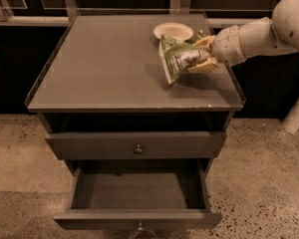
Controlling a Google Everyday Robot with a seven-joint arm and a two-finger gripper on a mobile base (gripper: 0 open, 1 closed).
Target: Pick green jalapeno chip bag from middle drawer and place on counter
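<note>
My gripper (203,55) is shut on the green jalapeno chip bag (177,57), a crinkled pale green and white foil bag. The bag hangs tilted over the right rear part of the counter (104,68), its lower corner at or just above the grey top. The arm reaches in from the right. The middle drawer (137,198) stands pulled open, and its dark inside shows nothing in it.
A cream round bowl (173,31) sits on the counter just behind the bag. The drawer above (135,146) is closed, with a small knob. A thin raised rim runs along the counter's edges. Speckled floor surrounds the cabinet.
</note>
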